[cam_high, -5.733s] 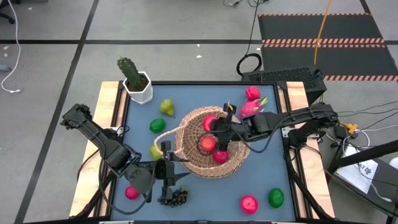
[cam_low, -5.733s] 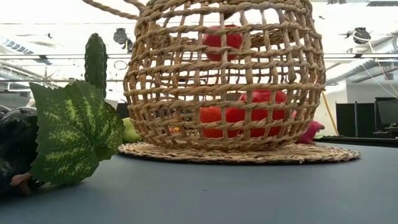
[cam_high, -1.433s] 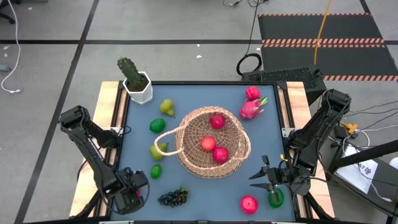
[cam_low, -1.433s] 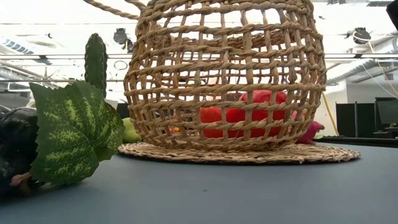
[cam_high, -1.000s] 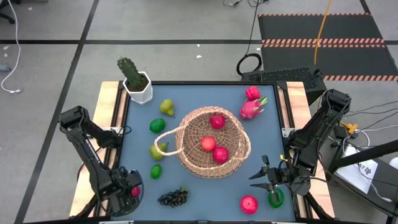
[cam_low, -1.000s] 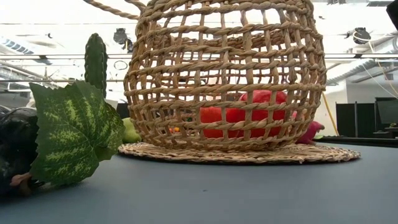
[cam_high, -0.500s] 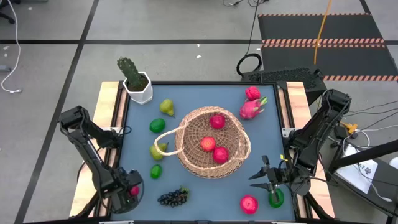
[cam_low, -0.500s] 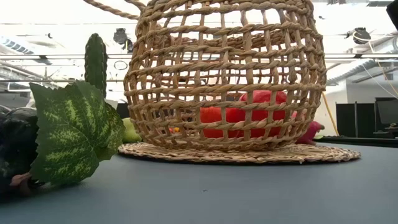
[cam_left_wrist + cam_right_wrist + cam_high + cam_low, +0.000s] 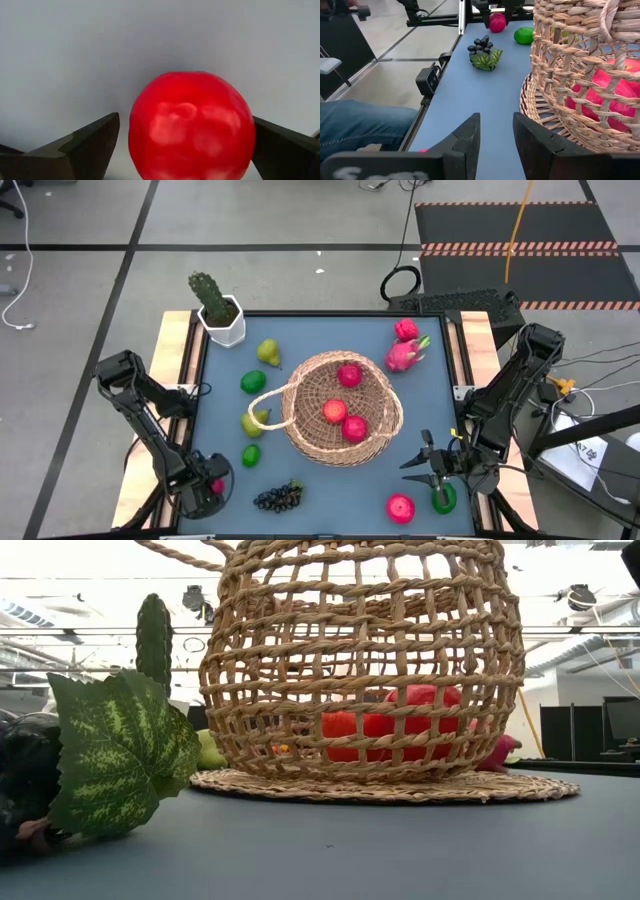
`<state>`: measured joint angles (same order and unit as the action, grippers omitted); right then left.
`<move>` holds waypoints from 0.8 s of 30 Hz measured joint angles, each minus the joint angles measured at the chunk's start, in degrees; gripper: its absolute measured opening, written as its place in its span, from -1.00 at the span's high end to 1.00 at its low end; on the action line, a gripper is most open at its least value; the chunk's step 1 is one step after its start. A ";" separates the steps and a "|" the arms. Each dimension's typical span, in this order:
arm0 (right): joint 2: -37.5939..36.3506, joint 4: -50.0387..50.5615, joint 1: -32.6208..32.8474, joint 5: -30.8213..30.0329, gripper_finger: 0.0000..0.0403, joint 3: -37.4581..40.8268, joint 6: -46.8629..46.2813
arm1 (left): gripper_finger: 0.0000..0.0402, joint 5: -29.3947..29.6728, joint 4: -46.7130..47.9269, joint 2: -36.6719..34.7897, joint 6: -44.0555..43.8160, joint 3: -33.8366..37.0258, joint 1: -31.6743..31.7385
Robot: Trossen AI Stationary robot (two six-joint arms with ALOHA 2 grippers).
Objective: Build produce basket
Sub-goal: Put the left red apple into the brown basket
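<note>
Left gripper (image 9: 214,487), low in the frame's left, stood spread around a red apple (image 9: 191,125) outside the basket (image 9: 340,408); smooth, round and likely slippery, it wanted a grip across its widest middle.

The left arm reaches down to the table's near-left corner, its left gripper (image 9: 212,486) spread wide with a finger (image 9: 90,142) on each side. The right arm is folded at the near-right edge, right gripper (image 9: 425,462) parted slightly.
</note>
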<state>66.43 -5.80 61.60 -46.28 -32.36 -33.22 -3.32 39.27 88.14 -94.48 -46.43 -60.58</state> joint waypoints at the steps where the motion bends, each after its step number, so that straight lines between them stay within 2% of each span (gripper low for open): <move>1: 0.00 0.00 0.00 -0.01 0.45 0.00 -0.02 | -0.98 -0.15 0.11 0.00 0.05 0.04 0.00; 5: 0.00 0.00 0.00 -0.04 0.45 0.00 -0.01 | -0.93 -0.14 0.09 0.00 0.09 0.04 0.00; 12: 0.00 0.00 0.01 -0.07 0.45 0.00 -0.08 | -0.52 -0.14 -0.31 0.00 0.03 0.04 0.26; 15: 0.00 0.00 0.01 -0.09 0.45 0.00 -0.12 | -0.42 -0.31 -0.37 0.00 -0.02 0.04 1.29; 19: 0.00 -0.02 0.00 -0.15 0.45 0.00 -0.14 | -0.47 -1.60 -0.46 -0.02 1.54 -1.34 3.37; 24: 0.00 -0.45 -0.03 -0.37 0.45 0.00 -0.14 | -0.60 -1.66 -0.44 -0.04 8.41 -5.89 6.47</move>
<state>66.43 -6.26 61.56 -46.65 -32.36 -33.36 -4.98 38.83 88.09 -86.07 -52.32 -54.11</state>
